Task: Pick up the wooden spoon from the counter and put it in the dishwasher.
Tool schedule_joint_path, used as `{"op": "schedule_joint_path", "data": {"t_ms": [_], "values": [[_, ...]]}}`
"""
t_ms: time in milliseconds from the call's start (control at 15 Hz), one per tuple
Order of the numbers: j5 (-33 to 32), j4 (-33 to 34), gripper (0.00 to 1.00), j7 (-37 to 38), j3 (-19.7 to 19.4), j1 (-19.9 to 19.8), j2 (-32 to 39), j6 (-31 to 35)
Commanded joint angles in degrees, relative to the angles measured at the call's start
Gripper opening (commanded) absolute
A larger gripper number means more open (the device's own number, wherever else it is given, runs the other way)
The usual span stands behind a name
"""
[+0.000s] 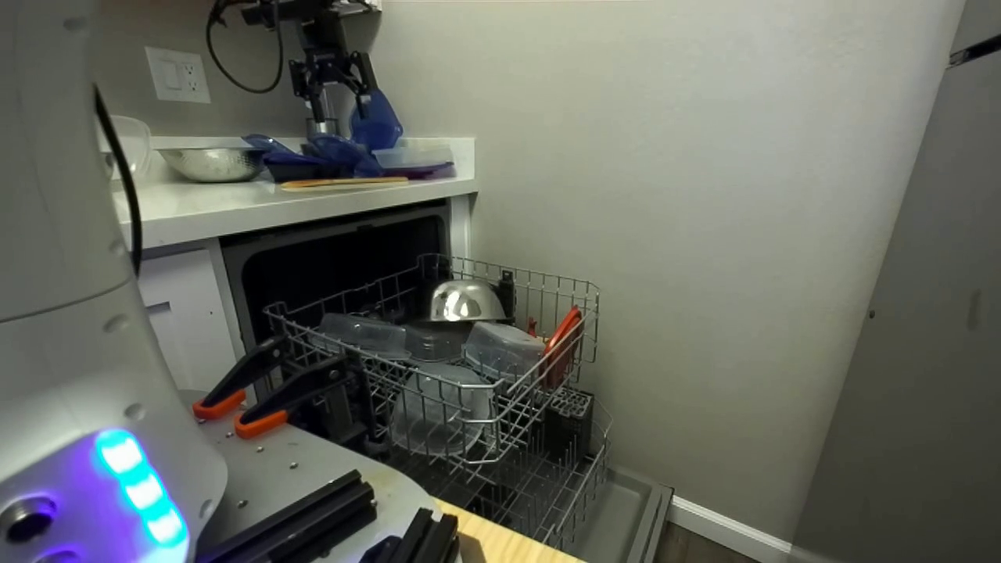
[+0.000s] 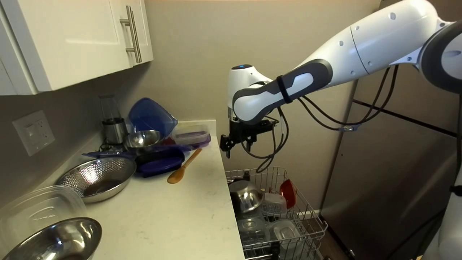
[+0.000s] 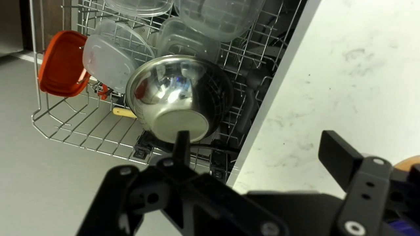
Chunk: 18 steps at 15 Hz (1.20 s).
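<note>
On the white worktop (image 2: 169, 224), near the corner where its front edge meets the grey wall (image 1: 665, 195), we record one slender light-tan wooden spoon (image 2: 184, 167): lying with its handle end toward the wall, just beside a shallow dark-blue plastic container (image 2: 162, 167). Toward the worktop's back edge we list one perforated stainless-steel colander (image 2: 97, 177), one small round steel bowl (image 2: 143, 139) and one large blue plastic piece (image 2: 153, 116), standing tilted. At the wall end, one rectangular translucent plastic tub (image 2: 190, 138); at the opposite end, one wide polished-steel bowl (image 2: 66, 238), partly out of view.

Beneath the worktop we enter one dark-interior dishwasher (image 1: 336, 254), door (image 1: 626, 508) lowered, grey wire upper rack (image 1: 539, 275) drawn out. Rack contents: one upturned shiny metal bowl (image 1: 468, 301), several clear plastic containers (image 1: 500, 349), one red-orange plastic tub (image 3: 64, 65) near the outer end, one pale-yellow handle (image 3: 124, 112).

Raised above the worktop's front edge we note one black two-fingered gripper (image 3: 257, 144), fingers spread wide, apart from the spoon; in the wrist view one finger shows against the worktop, its fellow against the rack.
</note>
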Motion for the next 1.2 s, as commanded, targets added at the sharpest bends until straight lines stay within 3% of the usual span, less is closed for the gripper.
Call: {"op": "schedule_joint_path", "data": {"t_ms": [0, 67, 667, 867, 1133], "values": [[0.2, 1.9, 1.00, 0.8, -0.9, 1.6, 2.1, 0.4], [1.2, 1.6, 1.00, -1.8, -0.8, 1.5, 1.8, 0.1], [0.2, 1.9, 1.00, 0.4, -1.6, 2.2, 2.2, -0.1], [-0.2, 3.2, 1.00, 0.2, -1.7, 2.4, 6.2, 8.5], [0.7, 11.3, 1.00, 2.7, -3.9, 4.6, 17.7, 17.5]]}}
